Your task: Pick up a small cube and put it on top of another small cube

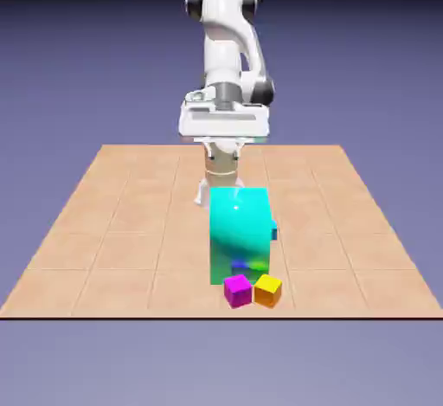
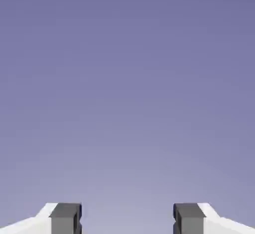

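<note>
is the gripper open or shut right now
Open. In the hand view the gripper shows two grey fingertips set wide apart with only backdrop between them.

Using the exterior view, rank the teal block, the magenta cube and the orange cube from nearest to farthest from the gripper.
The gripper sits at the table's far side, behind the blocks.
1. Teal block: tall, mid-table, directly in front of the gripper.
2 and 3. Magenta cube and orange cube: side by side at the table's near edge, magenta on the exterior view's left. Too close to call.
</note>
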Motion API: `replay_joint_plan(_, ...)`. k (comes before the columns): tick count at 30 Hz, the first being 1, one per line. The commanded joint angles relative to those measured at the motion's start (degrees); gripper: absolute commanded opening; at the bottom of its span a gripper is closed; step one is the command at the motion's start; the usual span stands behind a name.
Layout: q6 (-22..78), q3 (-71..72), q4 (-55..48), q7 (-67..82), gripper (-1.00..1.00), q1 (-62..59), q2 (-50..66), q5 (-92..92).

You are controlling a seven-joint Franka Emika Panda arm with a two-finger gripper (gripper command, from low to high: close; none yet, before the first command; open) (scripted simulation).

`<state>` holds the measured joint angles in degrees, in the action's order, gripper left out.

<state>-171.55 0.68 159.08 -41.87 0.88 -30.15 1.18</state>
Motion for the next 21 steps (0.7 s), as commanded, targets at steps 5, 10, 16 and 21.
replay_joint_plan(5,10.17,2.82,-7.96,2.43,0.0,0.79,10.39,4.88)
replay_joint_plan(10,20.34,5.65,-15.93,4.86,0.0,1.57,20.77,9.76)
replay_joint_plan(16,32.54,9.04,-25.48,7.78,0.0,2.51,33.23,15.62)
replay_joint_plan(21,42.71,11.86,-33.44,10.21,0.0,3.3,43.61,20.5)
